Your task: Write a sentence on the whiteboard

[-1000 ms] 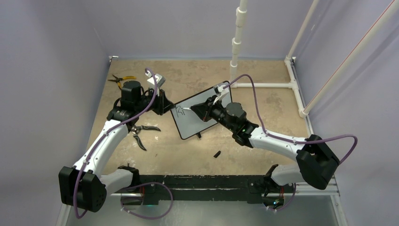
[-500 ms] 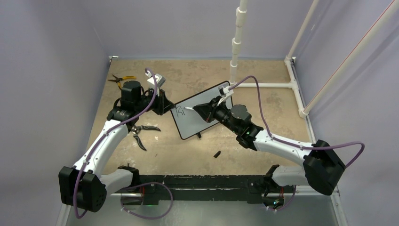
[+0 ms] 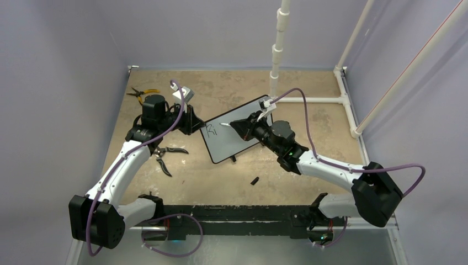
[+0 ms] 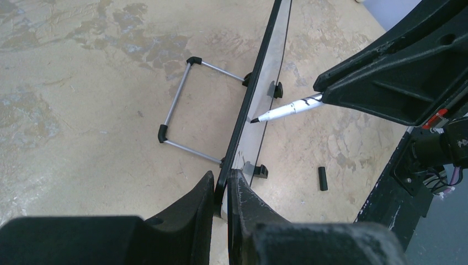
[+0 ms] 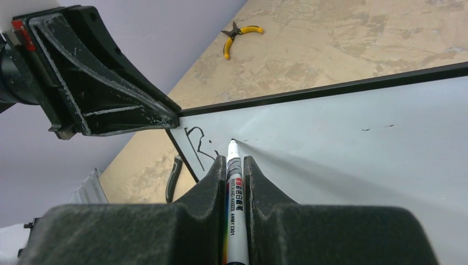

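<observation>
At the upper left of the top view lie yellow-handled pliers (image 3: pixel 142 93), well apart from everything else. Right of them, my left gripper (image 3: pixel 195 123) is clamped on the left edge of the whiteboard (image 3: pixel 226 146). In the left wrist view the two fingers (image 4: pixel 193 204) pinch the thin black frame between them. Below that arm lies a second pair of pliers with dark handles (image 3: pixel 165 157), partly hidden under my forearm.

The whiteboard stands tilted in the middle of the table (image 3: pixel 314 118). The left wrist view shows it edge-on, with a wire stand (image 4: pixel 182 107) behind it. The sentence (image 3: pixel 211 130) so far reads "Ri", in black near the board's upper left corner.

My right gripper (image 3: pixel 234 126) is closed on a white marker (image 3: pixel 226 125), whose barrel lies between the fingers in the right wrist view. The barrel's lengthwise print is mostly too small to read; I make out roughly "2301". The tip sits at the board just right of the "i", and I cannot tell whether it touches.

A small black cap (image 3: pixel 255 180) lies on the table below the board. White pipes (image 3: pixel 278 49) rise at the upper right, cut off by the frame.
</observation>
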